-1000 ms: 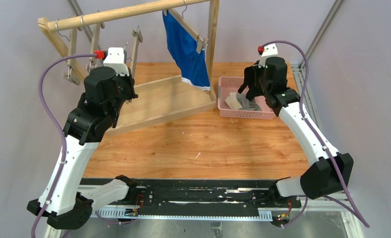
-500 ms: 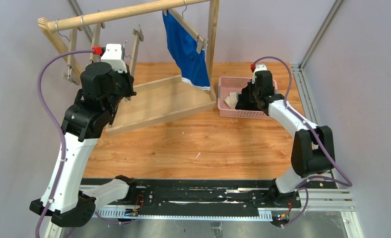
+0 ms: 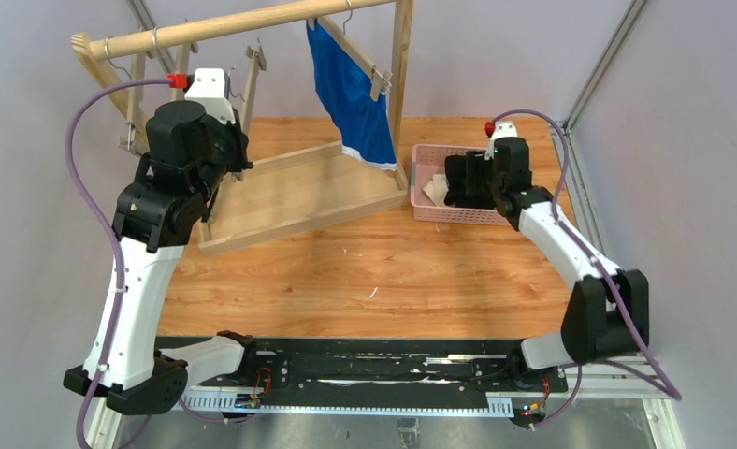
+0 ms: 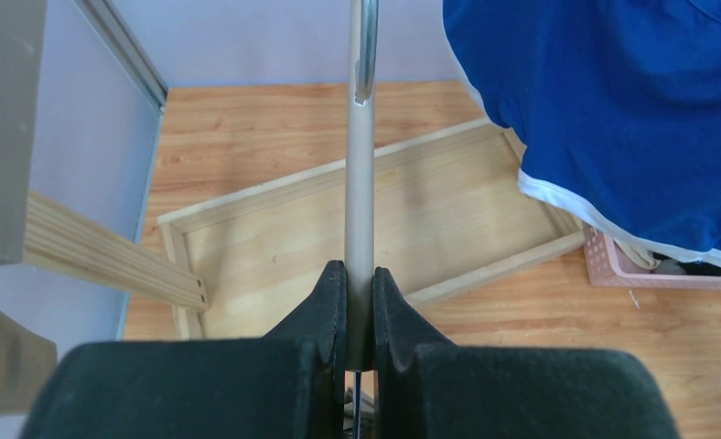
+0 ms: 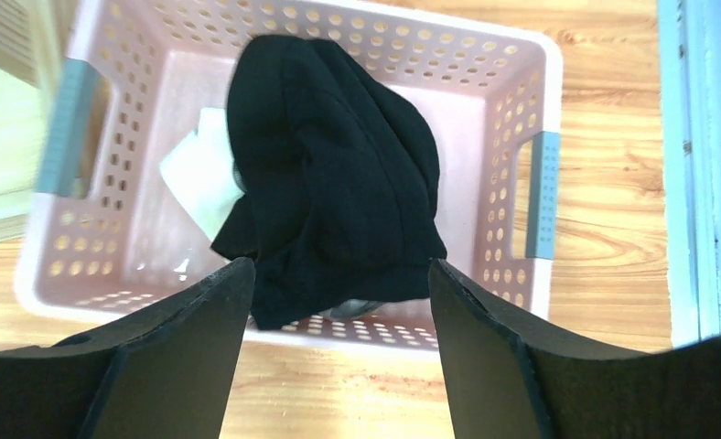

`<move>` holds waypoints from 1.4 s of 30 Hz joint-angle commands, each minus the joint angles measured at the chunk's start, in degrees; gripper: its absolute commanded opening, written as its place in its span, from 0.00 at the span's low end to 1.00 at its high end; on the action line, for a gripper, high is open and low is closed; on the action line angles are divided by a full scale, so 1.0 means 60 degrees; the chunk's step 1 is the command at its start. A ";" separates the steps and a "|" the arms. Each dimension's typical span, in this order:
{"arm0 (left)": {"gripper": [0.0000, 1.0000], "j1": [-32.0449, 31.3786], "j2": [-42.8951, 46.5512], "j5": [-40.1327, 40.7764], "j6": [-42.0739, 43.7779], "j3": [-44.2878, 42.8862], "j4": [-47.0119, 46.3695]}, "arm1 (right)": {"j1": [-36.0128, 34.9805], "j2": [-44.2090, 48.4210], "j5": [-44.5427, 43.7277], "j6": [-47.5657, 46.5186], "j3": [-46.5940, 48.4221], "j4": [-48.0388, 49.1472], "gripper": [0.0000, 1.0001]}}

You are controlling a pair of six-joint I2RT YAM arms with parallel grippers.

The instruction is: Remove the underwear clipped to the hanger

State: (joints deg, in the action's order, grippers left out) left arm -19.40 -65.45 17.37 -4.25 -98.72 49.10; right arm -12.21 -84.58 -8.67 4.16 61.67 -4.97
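Wooden worktop [image 3: 365, 271], with a wooden rack [image 3: 252, 21] standing at its far left.

Left arm [image 3: 136, 281]: reaches up and forward from its base, elbow high, wrist under the rack's top rail. Left end effector [image 4: 360, 274] is clamped tight on a slim beige hanger bar [image 4: 360, 183] that runs straight up between the fingers. The metal hook shows at the top of the wrist view.

Right arm [image 3: 561, 238]: elbow low and out to the right, forearm angled up-left, wrist over the basket. Right end effector [image 5: 338, 265] has its fingers spread wide and grips nothing.

Against half a second ago: the left wrist sits a little higher and further back. The right elbow has dropped lower and further right, and the right wrist has shifted slightly right.

Blue briefs [image 3: 351, 89]: clipped to a second hanger on the rack's right end, hanging free, white trim along the lower edge.

Pink basket [image 5: 485, 82]: perforated, on the worktop just beside the rack's right post.

Black briefs [image 5: 334, 183]: lying crumpled in the basket, directly below the open fingers and apart from them.

Whitish cloth [image 5: 201, 169]: partly under the black briefs, in the basket's left half.
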 commanded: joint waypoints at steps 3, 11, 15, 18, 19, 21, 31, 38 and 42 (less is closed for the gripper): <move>0.00 0.0567 -0.0440 -0.0797 -0.0008 -0.0927 -0.0127 | 0.0103 0.1975 0.0377 0.0193 -0.0816 0.0153 0.71; 0.00 0.0797 -0.0902 -0.1315 -0.0014 -0.1832 -0.0144 | 0.0055 0.3541 0.0888 0.0413 -0.1365 0.0095 0.72; 0.00 0.0859 -0.0914 -0.1153 0.0124 -0.2164 -0.0123 | 0.0026 0.3863 0.1114 0.0579 -0.1506 0.0081 0.72; 0.00 0.0942 -0.0972 -0.0919 0.0236 -0.2460 -0.0088 | -0.0020 0.3974 0.1259 0.0651 -0.1650 0.0156 0.72; 0.00 0.0978 -0.1047 -0.0882 0.0272 -0.2603 -0.0025 | -0.0033 0.3987 0.1308 0.0653 -0.1676 0.0188 0.72; 0.00 0.1043 -0.1219 -0.0850 0.0357 -0.2896 0.0101 | -0.0044 0.3960 0.1355 0.0620 -0.1718 0.0216 0.72; 0.00 0.1623 -0.2169 -0.1185 0.0291 -0.3869 0.0156 | -0.0076 0.3703 0.1479 0.0548 -0.2149 0.0454 0.72; 0.00 0.2344 -0.2837 -0.2190 -0.0145 -0.4107 -0.0144 | -0.0151 0.3471 0.1669 0.0624 -0.2393 0.0576 0.71; 0.00 0.2495 -0.3111 -0.2519 -0.0171 -0.4075 -0.0114 | -0.0231 0.3445 0.1774 0.0610 -0.2453 0.0656 0.70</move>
State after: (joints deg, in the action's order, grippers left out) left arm -5.39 -83.35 6.09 -4.43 -121.49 50.48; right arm -12.62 -63.77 0.67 7.40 47.64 -2.96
